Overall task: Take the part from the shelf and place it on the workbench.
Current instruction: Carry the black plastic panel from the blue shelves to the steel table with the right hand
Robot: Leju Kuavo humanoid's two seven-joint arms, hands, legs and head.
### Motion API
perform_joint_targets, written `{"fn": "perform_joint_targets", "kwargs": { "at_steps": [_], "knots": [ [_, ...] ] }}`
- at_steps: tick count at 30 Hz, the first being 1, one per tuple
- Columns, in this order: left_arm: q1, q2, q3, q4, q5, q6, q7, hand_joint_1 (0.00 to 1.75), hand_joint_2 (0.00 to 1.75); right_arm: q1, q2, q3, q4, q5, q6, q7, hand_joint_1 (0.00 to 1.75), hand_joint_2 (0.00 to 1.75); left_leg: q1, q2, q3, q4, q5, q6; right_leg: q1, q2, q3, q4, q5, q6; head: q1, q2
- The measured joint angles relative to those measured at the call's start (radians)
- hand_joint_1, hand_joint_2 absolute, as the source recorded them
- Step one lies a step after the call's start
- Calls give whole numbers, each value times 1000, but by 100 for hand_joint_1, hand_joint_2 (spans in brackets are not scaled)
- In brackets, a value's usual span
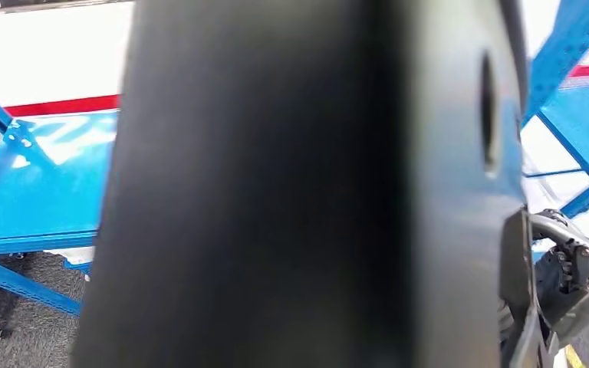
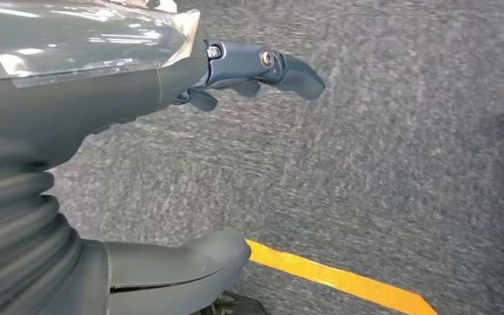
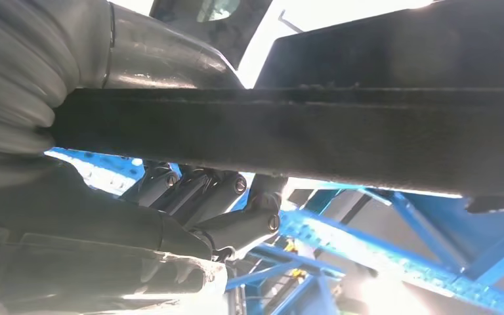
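Blue shelf (image 1: 38, 184) stands behind the part (image 1: 276, 192) — a dark panel grasped by the right hand (image 3: 197, 210). Left hand (image 2: 249, 69) hangs released. Carry it level — away from the shelf.

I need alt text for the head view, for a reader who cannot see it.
A large black part, blurred and very near the camera, covers most of the picture. The right hand grips its edge at lower right, and a blue metal shelf stands behind.

Blue shelf (image 1: 38, 184) stands on grey carpet (image 2: 380, 170); yellow line (image 2: 341, 279) on carpet.
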Motion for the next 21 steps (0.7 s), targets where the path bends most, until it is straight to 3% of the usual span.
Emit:
{"fn": "perform_joint_targets", "kwargs": {
  "at_steps": [2, 3, 4, 5, 8, 10, 13, 15, 17, 18, 19, 20, 21],
  "knots": [
    [1, 0, 3, 0, 1, 0, 5, 0, 175, 13, 4, -12, -2, -15, 6, -6, 175, 175, 9, 0, -44, 133, -86, -14, 0, -2, -17, 1, 13, -5, -15, 0],
    [2, 0, 6, 0, 1, 0, 6, 0, 175, 18, 5, -18, -2, -17, 14, -3, 175, 175, 14, 0, -57, 184, -111, -19, 0, -2, -27, 1, 20, -4, -18, 0],
    [2, 0, 8, 0, 1, 0, 7, 0, 175, 22, 7, -25, -2, -14, 26, 7, 175, 175, 18, 1, -51, 199, -116, -23, -1, -2, -35, 1, 27, -2, -20, 0],
    [3, 1, 10, 0, 1, 0, 8, 0, 175, 26, 8, -34, -2, -6, 42, 22, 175, 175, 22, 1, -24, 170, -102, -26, -3, -2, -43, 2, 33, 2, -20, 0],
    [1, 3, 12, 0, 2, -1, 9, 0, 175, 30, 10, -61, -1, 17, 79, 62, 175, 175, 31, -3, 122, -50, -33, -28, -3, 0, -57, 4, 51, 19, -21, 0],
    [-1, 3, 12, 0, 2, -2, 9, 0, 175, 31, 11, -74, -1, 21, 86, 68, 175, 175, 26, -9, 155, -110, -21, -17, 1, -1, -61, 4, 62, 35, -20, 0],
    [2, 3, 15, 0, -2, -2, 11, 0, 175, 28, 12, -87, 1, 41, 124, 93, 175, 175, 17, -6, 132, -109, 3, 14, -1, 0, -73, 5, 71, 58, -18, 0],
    [1, 3, 18, 0, -14, -4, 17, 0, 175, -2, 12, -97, 28, 83, 193, 131, 175, 175, 17, 5, 105, -114, 28, 37, 0, 1, -104, 64, 12, 49, -14, 0],
    [-3, 2, 18, -1, -30, -13, 24, 0, 175, -70, 14, -103, 102, 138, 274, 165, 175, 175, 12, 16, 77, -113, 52, 48, 0, 2, -142, 193, -78, 35, -11, 0],
    [-7, 2, 17, -1, -38, -21, 26, 0, 175, -119, 19, -103, 157, 169, 316, 181, 175, 175, 9, 21, 62, -112, 65, 49, 0, 1, -151, 254, -103, 37, -11, 0],
    [-13, 1, 16, -1, -47, -29, 29, 0, 175, -171, 27, -100, 217, 202, 354, 199, 175, 175, 5, 24, 47, -111, 78, 50, 0, 1, -146, 289, -106, 44, -11, 0],
    [-20, 1, 14, -1, -55, -38, 34, 0, 175, -223, 37, -95, 277, 235, 384, 221, 175, 175, 2, 26, 32, -109, 91, 50, 0, 1, -124, 289, -91, 53, -11, 0],
    [-28, 1, 11, -1, -62, -45, 39, 0, 175, -272, 48, -89, 336, 263, 406, 243, 175, 175, -1, 26, 17, -108, 103, 49, 1, 1, -83, 250, -68, 59, -11, 0]
  ]
}}
